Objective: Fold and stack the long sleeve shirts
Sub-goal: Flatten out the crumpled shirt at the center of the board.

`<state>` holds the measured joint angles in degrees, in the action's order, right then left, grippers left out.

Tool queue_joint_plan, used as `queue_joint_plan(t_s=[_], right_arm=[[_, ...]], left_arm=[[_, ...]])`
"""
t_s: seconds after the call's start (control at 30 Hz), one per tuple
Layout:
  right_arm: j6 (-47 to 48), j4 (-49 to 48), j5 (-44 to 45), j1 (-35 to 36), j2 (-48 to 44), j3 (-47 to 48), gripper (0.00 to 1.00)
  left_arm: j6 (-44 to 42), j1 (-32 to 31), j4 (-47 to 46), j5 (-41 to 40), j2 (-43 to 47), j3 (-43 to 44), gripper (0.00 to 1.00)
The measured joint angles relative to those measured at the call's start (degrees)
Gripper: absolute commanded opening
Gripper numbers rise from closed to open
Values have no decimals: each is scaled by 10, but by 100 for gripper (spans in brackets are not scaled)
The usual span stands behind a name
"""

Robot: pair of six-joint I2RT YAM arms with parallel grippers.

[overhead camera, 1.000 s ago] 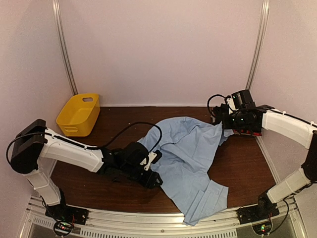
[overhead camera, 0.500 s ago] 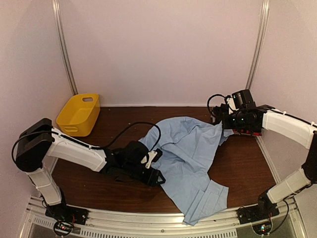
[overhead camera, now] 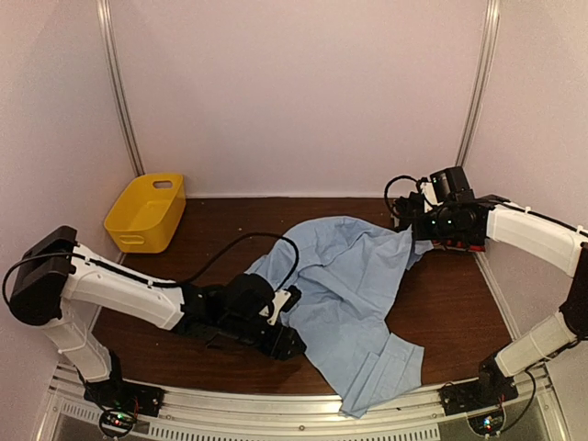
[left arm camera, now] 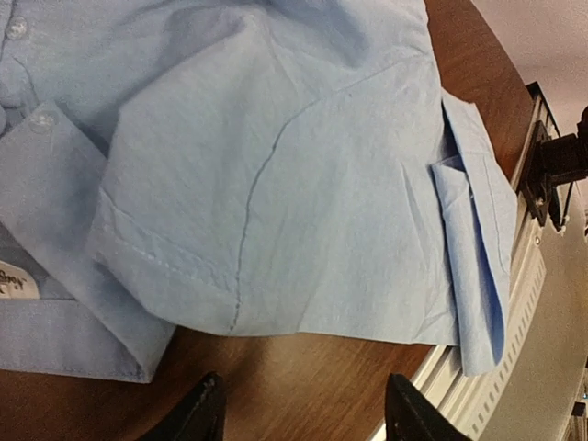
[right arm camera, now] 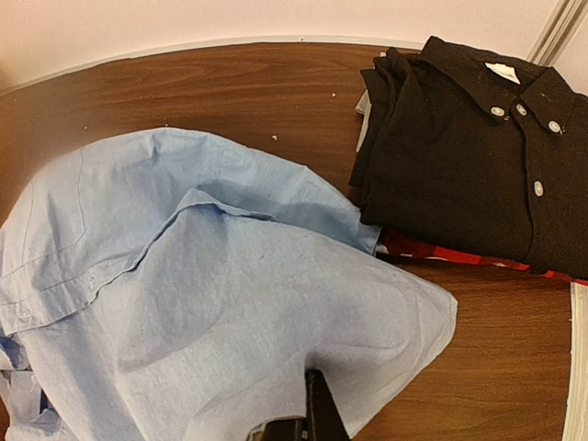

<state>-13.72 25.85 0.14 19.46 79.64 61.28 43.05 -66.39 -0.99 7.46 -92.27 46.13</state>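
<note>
Soft, limp blue shirt [overhead camera: 344,276]: I'm pinching its edge with my right gripper [right arm camera: 318,415], holding my left gripper [left arm camera: 303,415] spread near its hem.

I get dim, warm light from above in the top view, soft focus, edges bowed. Soft shadow lies under the light blue shirt [overhead camera: 354,276] at its near edge. Wrist views brighter, shirt weave sharp.

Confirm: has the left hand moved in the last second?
Yes, slightly: the left hand has slid toward the front rail, away from the yellow basket, beside the light blue shirt.
</note>
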Motion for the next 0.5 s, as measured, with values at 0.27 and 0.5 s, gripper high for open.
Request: queue_joint_plan(t_s=[0.27, 0.5], right_arm=[[0, 0, 0, 0, 0, -2, 0], [0, 0, -1, 0, -1, -6, 0]], left_arm=[[-2, -8, 11, 7, -54, 14, 60], [-12, 17, -3, 39, -78, 28, 57]])
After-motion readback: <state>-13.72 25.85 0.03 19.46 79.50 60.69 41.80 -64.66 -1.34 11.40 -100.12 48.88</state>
